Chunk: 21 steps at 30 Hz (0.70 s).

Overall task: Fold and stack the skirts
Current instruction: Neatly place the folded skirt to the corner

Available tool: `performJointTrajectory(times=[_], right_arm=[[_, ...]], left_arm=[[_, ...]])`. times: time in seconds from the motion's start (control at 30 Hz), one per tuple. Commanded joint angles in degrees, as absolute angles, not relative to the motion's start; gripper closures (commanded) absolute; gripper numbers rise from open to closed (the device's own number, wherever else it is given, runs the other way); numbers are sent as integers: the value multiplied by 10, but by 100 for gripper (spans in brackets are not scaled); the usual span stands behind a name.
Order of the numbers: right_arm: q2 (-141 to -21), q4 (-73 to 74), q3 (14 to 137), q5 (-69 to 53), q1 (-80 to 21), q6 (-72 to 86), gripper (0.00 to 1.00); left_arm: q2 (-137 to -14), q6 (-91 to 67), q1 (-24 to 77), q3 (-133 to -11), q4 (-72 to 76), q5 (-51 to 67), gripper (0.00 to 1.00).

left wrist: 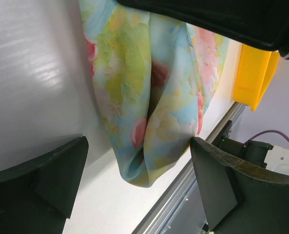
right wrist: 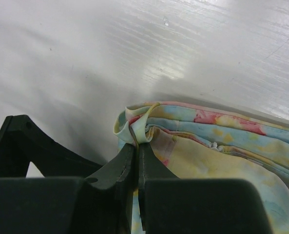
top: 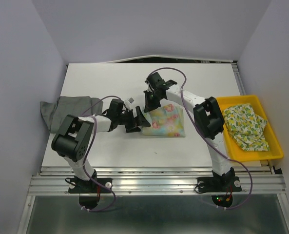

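White table (top: 110, 146) fills the space between pale walls; both arms reach in toward its middle. The folded pastel skirt with pink flowers (top: 166, 122) lies flat there, near the yellow tray (top: 276, 148) on the right side. The pale skirt with green-yellow print (top: 244, 126) sits bunched up inside that tray. Far off at the left side the grey skirt (top: 66, 109) lies folded, partly over the table's edge. The right gripper (right wrist: 136, 146) has its jaws squeezed tight on a small curl of the flowered skirt's edge, at the far left corner of the cloth. The left gripper (left wrist: 139, 183) is at the near left side of the same skirt; its jaws are spread wide and hold nothing. The cloth shows between its fingers (left wrist: 42, 175); it may or may not be touching them.
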State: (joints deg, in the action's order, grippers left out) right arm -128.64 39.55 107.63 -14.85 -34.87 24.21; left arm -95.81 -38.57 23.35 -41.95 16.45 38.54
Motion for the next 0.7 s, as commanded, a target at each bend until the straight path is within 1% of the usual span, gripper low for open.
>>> performJointTrajectory(times=[0.0, 0.17, 0.27, 0.37, 0.47, 0.5, 0.53, 0.57, 0.6, 0.63, 0.67], right_arm=[[-1245, 364, 1077, -197, -346, 264, 100], [-1238, 359, 1071, -215, -346, 274, 100], [-1231, 358, 1070, -220, -341, 282, 99], [-1224, 358, 1066, -220, -341, 287, 99], [-1223, 357, 1063, -214, -341, 288, 99], [-1223, 358, 1063, -209, -336, 288, 99], [-1223, 358, 1063, -209, -336, 288, 99], [-1224, 358, 1063, -210, -336, 287, 92], [-1225, 357, 1060, -212, -336, 287, 85], [-1225, 357, 1058, -212, -336, 287, 79], [-1225, 356, 1056, -213, -331, 282, 54]], left_arm=[[-990, -417, 242, -440, 221, 410, 2], [-1033, -459, 257, -461, 266, 432, 3], [-1050, -474, 258, -472, 276, 434, 6], [-1058, -479, 258, -479, 279, 433, 13], [-1055, -485, 257, -483, 274, 420, 33], [-1048, -479, 257, -490, 249, 411, 43], [-1044, -471, 257, -497, 232, 402, 48], [-1040, -463, 257, -509, 200, 383, 52], [-1035, -445, 256, -515, 180, 370, 59], [-1032, -435, 255, -521, 166, 362, 64], [-1026, -425, 253, -533, 139, 348, 69]])
